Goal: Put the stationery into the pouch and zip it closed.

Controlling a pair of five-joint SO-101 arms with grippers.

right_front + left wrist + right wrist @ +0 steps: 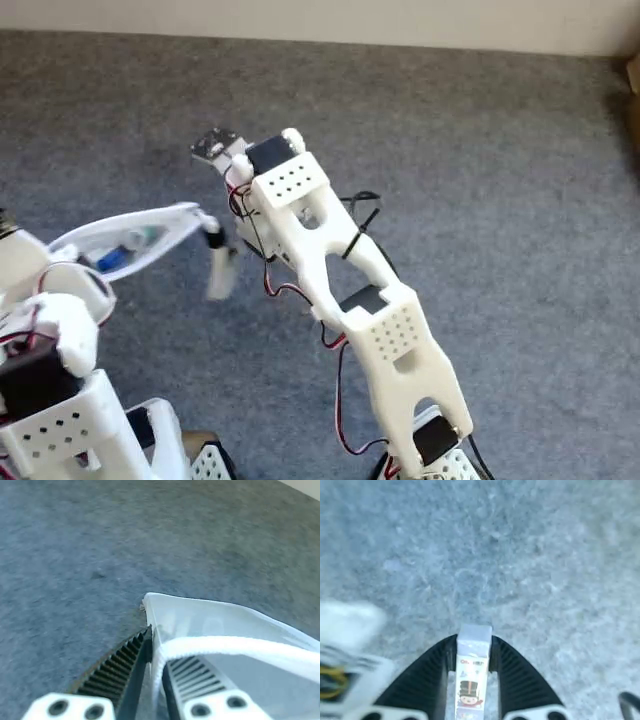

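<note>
A white see-through pouch point(140, 232) is held off the grey carpet at the left, with blue and green items showing inside it. My left gripper point(156, 650) is shut on the pouch's rim point(220, 645), with the fabric pinched between its black ridged fingers. My right gripper point(472, 652) is shut on a small white eraser point(471, 660) with a cartoon print. In the high view the eraser point(220, 277) is hidden under my right arm, close above the carpet.
Grey carpet point(480, 150) covers the whole floor around both arms. The right arm's white links point(340, 270) and loose wires cross the middle. A pale wall strip runs along the far edge.
</note>
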